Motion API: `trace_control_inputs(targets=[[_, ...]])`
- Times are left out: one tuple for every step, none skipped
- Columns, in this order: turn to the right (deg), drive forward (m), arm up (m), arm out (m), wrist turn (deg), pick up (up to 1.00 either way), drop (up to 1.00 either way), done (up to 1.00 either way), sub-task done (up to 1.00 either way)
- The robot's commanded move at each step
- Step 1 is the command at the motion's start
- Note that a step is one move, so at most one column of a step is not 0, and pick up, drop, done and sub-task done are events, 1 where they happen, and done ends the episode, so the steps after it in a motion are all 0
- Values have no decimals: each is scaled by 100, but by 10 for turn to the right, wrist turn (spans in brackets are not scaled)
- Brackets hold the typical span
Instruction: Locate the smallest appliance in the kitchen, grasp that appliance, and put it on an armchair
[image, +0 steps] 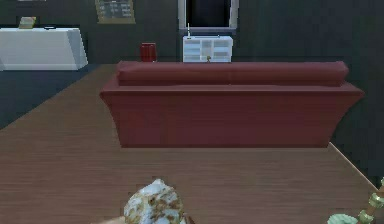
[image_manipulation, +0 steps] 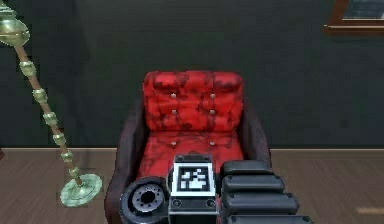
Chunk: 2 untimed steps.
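**Where the arm lines up with the armchair**

Because the arm reaches out sideways, we stand side-on to the red, button-tufted armchair (image_manipulation: 190, 120) with dark rounded arms. It sits just beyond the dark square arm bar (image_manipulation: 258, 195) in the arm side view, backed against a dark wall. The gripper (image_manipulation: 146, 200), a dark round body left of a white marked square (image_manipulation: 192, 180), lies low at the near edge in front of the chair. We cannot tell how its fingers stand, nor whether it holds anything, so we cannot say whether the appliance is there. A tall brass floor lamp (image_manipulation: 45, 110) stands to the chair's left. In the forward view a long dark-red sofa (image: 228, 105) crosses the wooden floor (image: 60, 150), with a white counter (image: 40, 48) at the far left. We judge the placing step is at hand, with the broad, soft seat as the sensible target.
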Motion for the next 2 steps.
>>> trace_control_inputs(targets=[[0,0,0,48,0,0,0,0,0],[0,0,0,0,450,0,0,0,0]])
